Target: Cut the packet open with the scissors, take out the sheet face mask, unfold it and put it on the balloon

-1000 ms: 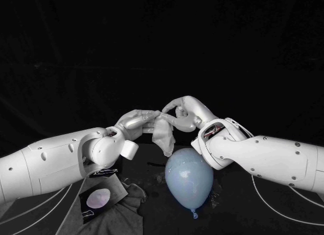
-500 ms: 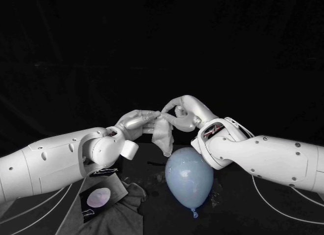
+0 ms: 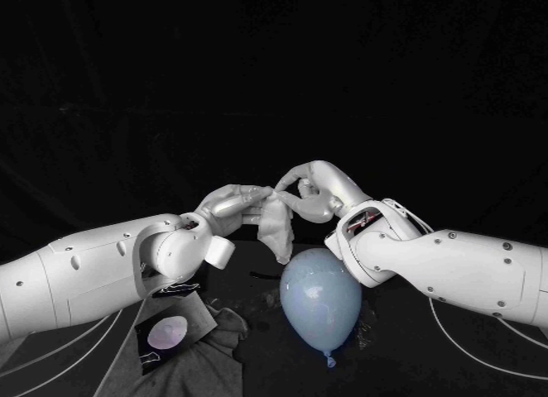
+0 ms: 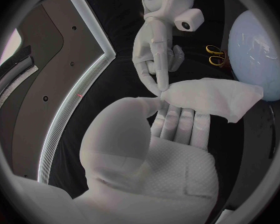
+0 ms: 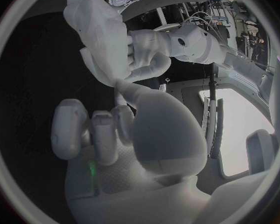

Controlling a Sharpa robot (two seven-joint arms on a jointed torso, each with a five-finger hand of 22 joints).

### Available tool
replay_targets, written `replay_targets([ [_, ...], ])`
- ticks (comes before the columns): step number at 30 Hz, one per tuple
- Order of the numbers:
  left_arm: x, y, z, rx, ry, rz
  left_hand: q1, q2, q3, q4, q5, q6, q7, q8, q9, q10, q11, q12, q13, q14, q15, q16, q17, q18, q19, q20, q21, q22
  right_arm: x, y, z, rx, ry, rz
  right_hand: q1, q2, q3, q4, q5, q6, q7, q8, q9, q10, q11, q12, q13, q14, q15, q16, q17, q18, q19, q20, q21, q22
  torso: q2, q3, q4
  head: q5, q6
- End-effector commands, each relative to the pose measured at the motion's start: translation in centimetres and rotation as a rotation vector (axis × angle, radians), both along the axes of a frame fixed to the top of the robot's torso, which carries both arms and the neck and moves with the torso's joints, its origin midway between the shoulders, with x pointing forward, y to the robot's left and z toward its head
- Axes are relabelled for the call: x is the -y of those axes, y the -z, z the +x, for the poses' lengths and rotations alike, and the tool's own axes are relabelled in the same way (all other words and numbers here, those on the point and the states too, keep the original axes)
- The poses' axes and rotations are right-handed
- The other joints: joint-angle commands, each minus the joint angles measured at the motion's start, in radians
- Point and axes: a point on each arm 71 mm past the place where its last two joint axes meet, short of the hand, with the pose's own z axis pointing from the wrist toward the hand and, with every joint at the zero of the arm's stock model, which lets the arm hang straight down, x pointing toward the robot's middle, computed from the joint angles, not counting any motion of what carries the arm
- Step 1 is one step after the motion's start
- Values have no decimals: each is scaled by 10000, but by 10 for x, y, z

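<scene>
A pale, still folded sheet face mask (image 3: 274, 230) hangs above the table between my two hands. My left hand (image 3: 233, 207) grips its upper end, and the mask (image 4: 211, 97) lies draped over that hand's fingers (image 4: 177, 122). My right hand (image 3: 308, 188) faces it, with its thumb and index fingertip (image 4: 161, 87) pinching the mask's corner. The mask (image 5: 96, 35) also hangs from the left hand (image 5: 146, 55) in the right wrist view. The light blue balloon (image 3: 319, 302) lies on the table just below the mask. The cut packet (image 3: 166, 335) lies at the front left.
A crumpled grey cloth (image 3: 214, 356) lies next to the packet, under my left forearm. The yellow-handled scissors (image 4: 213, 55) lie on the table beside the balloon (image 4: 255, 55). Cables run along the table under both forearms.
</scene>
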Motion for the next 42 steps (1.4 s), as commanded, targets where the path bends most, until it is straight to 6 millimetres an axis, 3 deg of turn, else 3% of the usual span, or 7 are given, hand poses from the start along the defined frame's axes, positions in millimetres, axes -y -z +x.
replay_targets([
  [1,0,-7,1,451,-64,-268,-118,-1,56,-1,64,104,-18,74,42,-16,-10,-5,1,-35,29,-64,-10,109,-52,1,-43,-13,7,2,1,109,364,112,-129,-51,58,-2,20,35,-58,318,426,90,-19,54,866,1061,-72,35,2626,-127,90,-20,56,1905,-1,0,-3,9,1],
  [21,-7,-7,3,590,-549,-181,-162,2,116,-55,62,151,-33,106,62,40,-32,5,4,-28,15,-64,-9,116,-37,-4,-31,-5,19,-3,-7,637,424,901,-295,-48,286,-85,22,-81,-77,484,582,118,-45,55,911,1061,-115,35,2626,-137,119,-64,101,1918,-7,-1,-9,27,1],
  [23,-6,-7,3,566,-566,-160,-220,-13,106,-43,60,163,2,111,67,53,-16,3,3,-27,18,-64,-9,114,-31,-4,-26,-4,18,-4,-8,617,319,963,-535,-104,302,18,11,-444,19,373,599,-63,35,-245,672,1061,-64,35,2626,-137,106,-44,72,1910,-6,0,-9,33,10],
  [24,-6,-7,3,554,-565,-152,-266,-23,87,-27,59,170,25,114,70,60,-4,1,3,-26,23,-65,-9,113,-28,-3,-25,-3,17,-3,-8,590,261,950,-917,-249,90,262,21,-872,166,116,528,-133,158,-335,611,1061,33,35,2626,-134,76,6,10,1894,-6,1,-7,35,16],
  [27,-6,-7,3,540,-520,-120,-284,-31,79,-25,59,171,34,113,71,61,0,-2,2,-26,25,-65,-9,112,-28,-2,-25,-3,12,-2,-8,411,95,736,-1445,-640,-394,590,6,-1207,369,-226,414,-250,340,-451,542,1061,194,35,2626,-102,-29,121,-209,1834,-2,1,0,17,28],
  [33,-3,-7,2,581,-376,-59,-299,-52,70,-38,61,160,30,106,70,57,4,-7,-1,-30,29,-68,-10,111,-31,-1,-26,-4,4,2,-5,49,56,159,-1812,-894,-970,1036,14,-1526,582,-731,195,-428,545,-601,460,1061,390,35,2626,-68,-141,298,-414,1781,2,-9,6,-2,34],
  [42,-1,-7,0,626,-276,-8,-306,-58,74,-54,61,139,19,93,68,40,4,-18,-5,-43,34,-75,-12,109,-39,2,-31,-6,-5,7,-2,-34,117,-351,-1695,-887,-1189,1171,16,-1499,613,-909,113,-460,584,-594,485,1061,435,35,2626,-59,-144,375,-410,1784,5,-3,9,5,8],
])
